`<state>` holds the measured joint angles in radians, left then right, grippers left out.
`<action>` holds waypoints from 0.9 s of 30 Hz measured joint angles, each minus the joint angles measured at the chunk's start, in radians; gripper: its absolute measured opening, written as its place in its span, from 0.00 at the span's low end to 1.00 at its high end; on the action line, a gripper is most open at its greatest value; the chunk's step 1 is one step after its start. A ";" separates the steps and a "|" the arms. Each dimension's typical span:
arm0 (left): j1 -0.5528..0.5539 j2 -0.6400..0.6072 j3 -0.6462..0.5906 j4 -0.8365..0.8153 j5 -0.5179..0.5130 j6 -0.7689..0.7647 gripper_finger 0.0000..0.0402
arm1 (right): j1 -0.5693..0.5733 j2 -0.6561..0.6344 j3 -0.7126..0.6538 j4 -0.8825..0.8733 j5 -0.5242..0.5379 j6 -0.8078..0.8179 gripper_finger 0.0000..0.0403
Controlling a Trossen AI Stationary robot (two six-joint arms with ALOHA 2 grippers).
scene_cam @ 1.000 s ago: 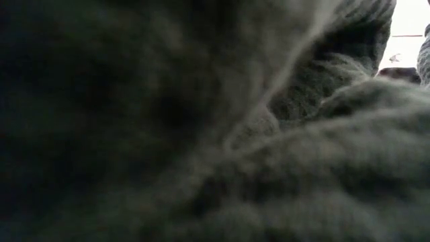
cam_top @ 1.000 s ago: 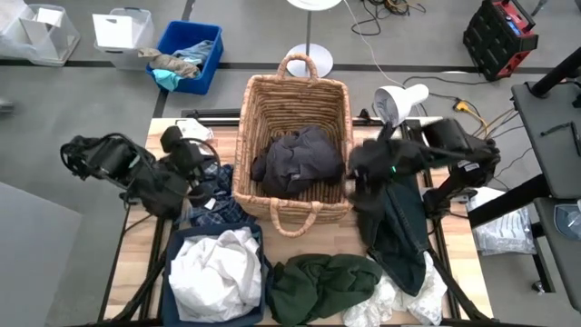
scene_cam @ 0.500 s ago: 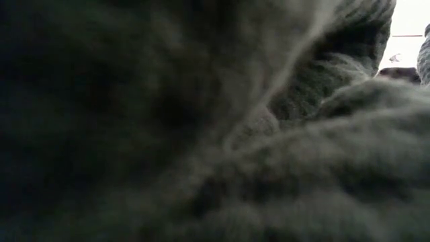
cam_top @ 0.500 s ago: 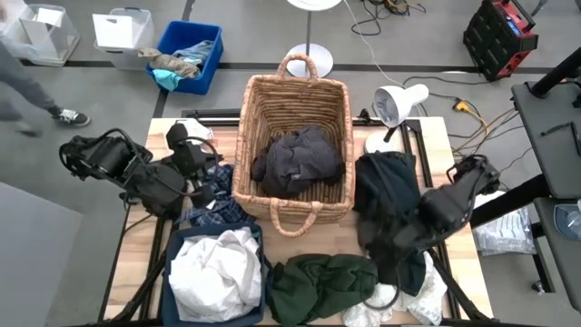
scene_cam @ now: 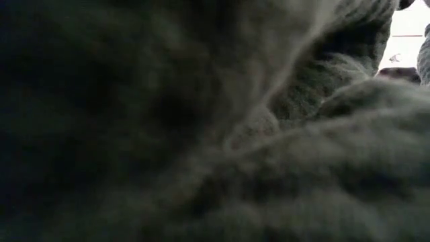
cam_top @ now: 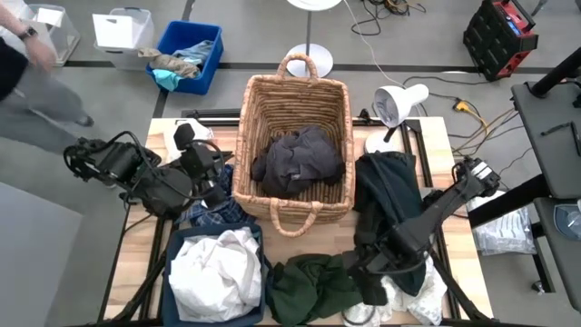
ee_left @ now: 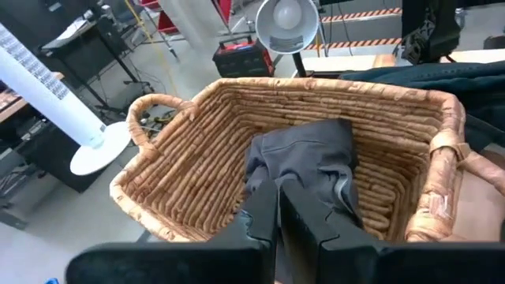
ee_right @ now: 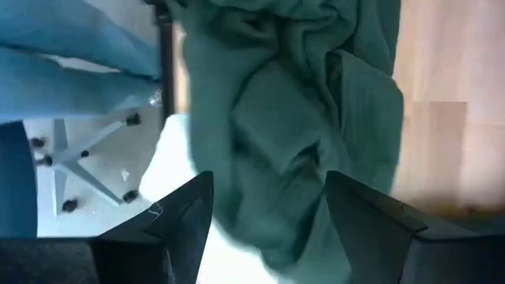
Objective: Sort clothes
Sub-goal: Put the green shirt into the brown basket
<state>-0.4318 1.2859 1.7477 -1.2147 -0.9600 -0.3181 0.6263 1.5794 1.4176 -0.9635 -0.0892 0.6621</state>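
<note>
At the near edge of the table (cam_top: 340,234) the sorting is partly done. A dark bin (cam_top: 174,245) at the near-left corner holds a heap of white garments (cam_top: 216,275). Just beside it lies a dark green garment (cam_top: 318,283), loose on the wood, and some white fabric (cam_top: 427,295) shows at the near-right corner, half under other cloth. The right gripper (cam_top: 368,271) hovers over the green garment's right end; in its wrist view the fingers (ee_right: 170,217) stand spread wide with nothing between them, green folds directly beneath — my guess is that this piece is next to be picked.

Further back, a black garment (cam_top: 390,204) lies draped along the right side of the table, beside the wicker basket (cam_top: 292,95). On the left, blue-and-white plaid cloth (cam_top: 213,204) sits bunched between bin and basket, unsorted. The left gripper (ee_left: 278,207) hangs at the basket's left rim, fingers pressed together and empty.

The basket holds one charcoal garment (cam_top: 298,156), so darks seem to go there. Left to do, as I read it — green, black, plaid and the stray white.
</note>
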 joint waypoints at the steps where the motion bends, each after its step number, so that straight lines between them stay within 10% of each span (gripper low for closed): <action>1: 0.000 0.002 0.000 0.000 -0.001 -0.001 0.00 | -0.006 0.002 -0.040 0.054 -0.006 0.004 0.60; 14: 0.000 0.031 -0.001 -0.006 0.000 -0.014 0.00 | -0.065 0.061 -0.380 0.408 0.041 0.026 0.58; 23: 0.000 0.037 -0.003 -0.007 0.000 -0.015 0.00 | -0.084 0.087 -0.419 0.452 0.089 0.004 0.10; 27: 0.000 0.037 -0.003 -0.006 -0.002 -0.014 0.00 | -0.084 0.056 -0.370 0.419 0.090 0.000 0.04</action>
<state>-0.4320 1.3228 1.7451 -1.2209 -0.9615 -0.3317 0.5423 1.6358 1.0481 -0.5443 0.0007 0.6621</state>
